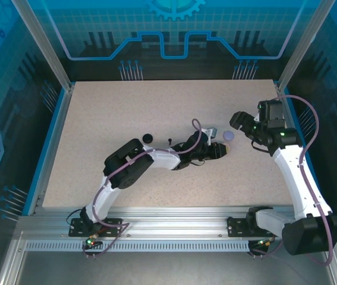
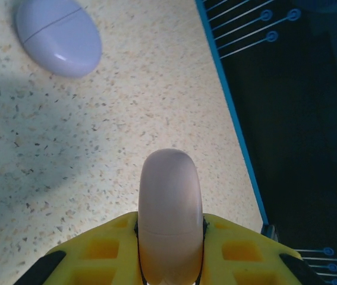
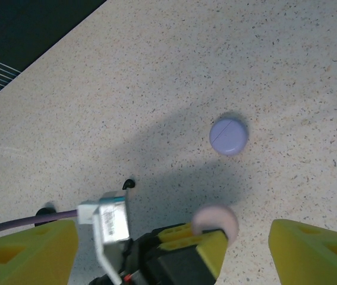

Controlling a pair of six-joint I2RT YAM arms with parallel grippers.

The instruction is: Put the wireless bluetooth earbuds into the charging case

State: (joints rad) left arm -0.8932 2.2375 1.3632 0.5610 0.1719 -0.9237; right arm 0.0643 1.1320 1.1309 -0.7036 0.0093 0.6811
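Between the left tool's [image 2: 170,261] yellow fingers [image 2: 106,246] stands a pale pink case [image 2: 169,202], pinched on edge, lid down, its seam within the grip. Ahead of that tool and to its left, a lilac case [image 2: 58,37] lies closed on the desk [image 2: 126,107]. Behind the tool, beside its wrist, a tiny black earbud [image 3: 128,184] lies on the desk, well apart from both cases. Beyond the lilac case, the right tool [image 1: 241,123] hangs with its fingers spread wide, holding nothing.

The pink case is smooth and rounded, so I judge that prying its lid could twist it out of the pinch. The earbud could skid from a pinch.

A white label [image 3: 113,218] on the left wrist carries print too small to read; neither case shows a brand.
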